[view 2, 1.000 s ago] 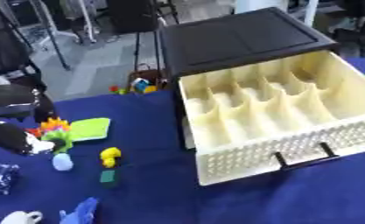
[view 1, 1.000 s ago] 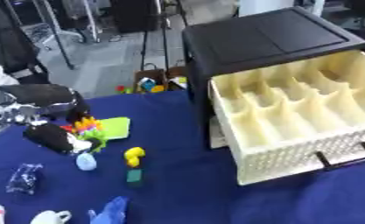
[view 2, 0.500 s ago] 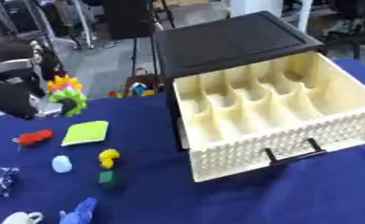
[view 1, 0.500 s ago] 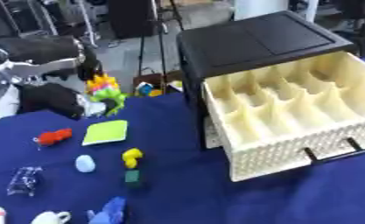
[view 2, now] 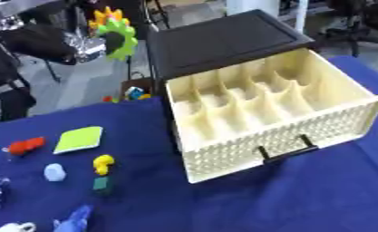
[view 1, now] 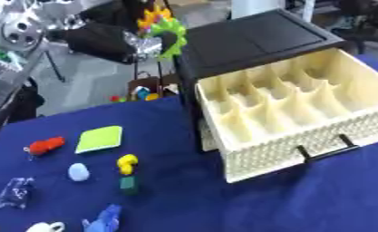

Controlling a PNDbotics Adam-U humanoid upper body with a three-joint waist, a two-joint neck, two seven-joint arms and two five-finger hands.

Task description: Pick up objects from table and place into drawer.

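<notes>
My left hand point(view 1: 116, 40) is raised high at the upper left, shut on a spiky green, yellow and orange toy point(view 1: 165, 28) that it carries above the table, just left of the black cabinet point(view 1: 255, 38). The cream drawer point(view 1: 291, 113) stands pulled out, its divided compartments showing. On the blue table point(view 1: 184, 195) lie a red toy point(view 1: 45, 145), a green flat pad point(view 1: 99, 138), a pale blue egg shape point(view 1: 78, 171), a yellow piece point(view 1: 127, 162), a dark green block point(view 1: 128, 184), a clear wrapper point(view 1: 14, 198), a blue figure point(view 1: 104, 219) and a white piece point(view 1: 45, 227). My right hand does not show.
Small colourful items point(view 1: 140, 94) lie on the floor beyond the table's far edge. Chair legs and equipment stand in the background. The drawer's black handle point(view 1: 328, 148) juts toward the near side.
My left hand has lifted the spiky toy up and to the right, from near the table's left toward the cabinet top. The camera has also shifted.
</notes>
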